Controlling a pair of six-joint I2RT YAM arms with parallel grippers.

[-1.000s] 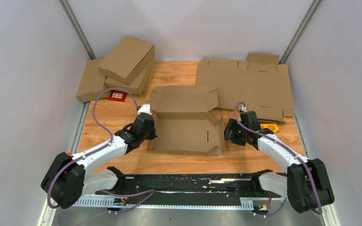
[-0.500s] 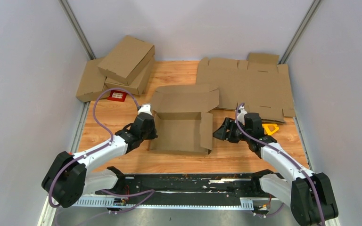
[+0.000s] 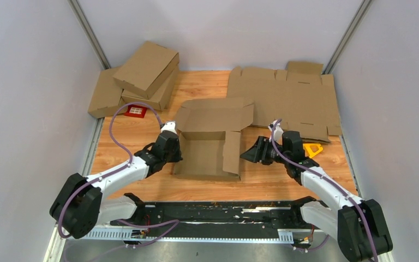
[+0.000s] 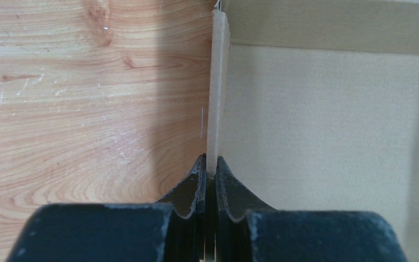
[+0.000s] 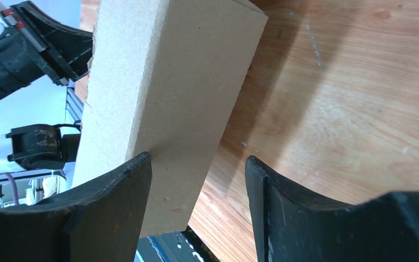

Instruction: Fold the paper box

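Note:
The paper box lies mid-table, a brown cardboard tray with its lid flap spread flat behind it. My left gripper is shut on the box's upright left wall, pinching its edge between both fingers. The right wall flap is folded inward over the tray. My right gripper is open, just right of that flap. In the right wrist view the flap rests against the left finger, with a wide gap to the other finger.
Folded mailer boxes are stacked at the back left beside a red tag. A flat cardboard blank lies at the back right. A yellow object lies behind my right arm. A black rail runs along the near edge.
My right gripper has moved left and pushed the right wall flap up and inward over the tray. The left gripper has held still on the left wall.

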